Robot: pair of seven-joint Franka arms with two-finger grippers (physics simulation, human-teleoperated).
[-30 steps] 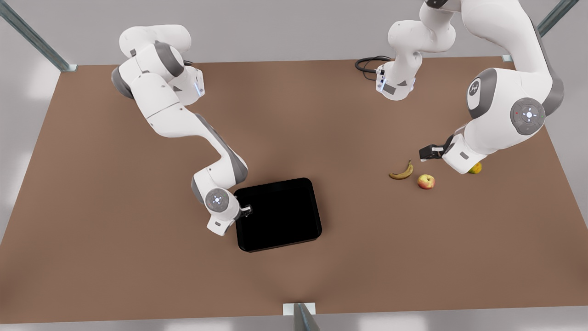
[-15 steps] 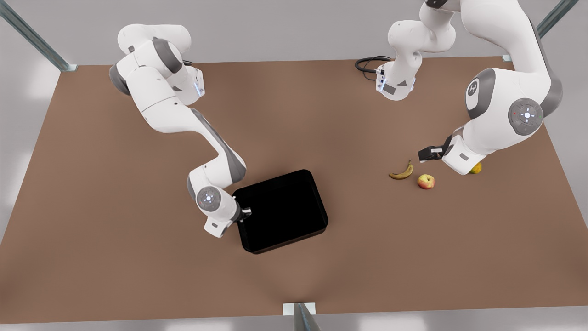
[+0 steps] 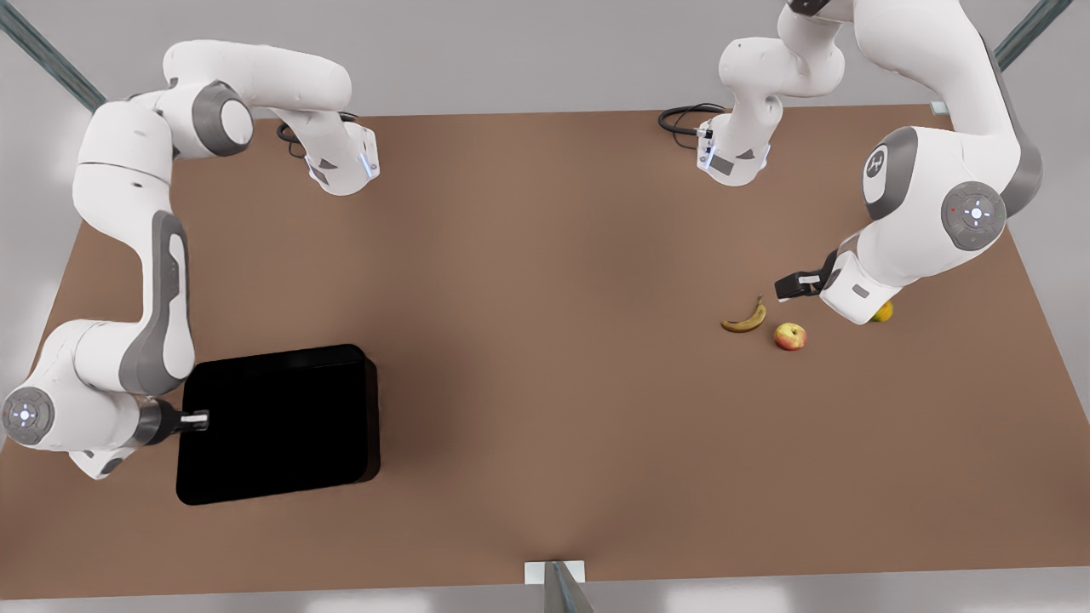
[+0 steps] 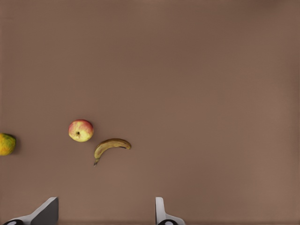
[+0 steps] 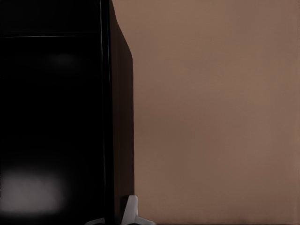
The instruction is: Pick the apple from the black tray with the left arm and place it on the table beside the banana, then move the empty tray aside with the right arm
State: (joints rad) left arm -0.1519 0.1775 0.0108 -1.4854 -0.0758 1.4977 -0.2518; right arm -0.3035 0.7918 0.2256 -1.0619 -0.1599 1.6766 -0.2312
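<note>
The right arm's small black gripper (image 3: 197, 419) sits at the front view's left, its fingers pinched on the rim of the glossy black rectangular tray (image 3: 281, 426); the right wrist view has one pale fingertip (image 5: 130, 211) pressed against the outside of the tray's wall (image 5: 119, 117). The tray holds nothing and looks tipped up on the side away from the gripper, over the plain brown tabletop (image 3: 545, 383).

Well apart, at the front view's right, the left arm's black gripper (image 3: 794, 286) hangs above the table with its fingers (image 4: 161, 213) spread and holding nothing. Just beside and below it lies the small curved yellow banana with brown mottling (image 3: 746, 318). The red-and-yellow apple (image 3: 789, 336) rests on the table just beside the banana. A small yellow-green citrus fruit (image 3: 882, 312) peeks out behind that arm's wrist.
</note>
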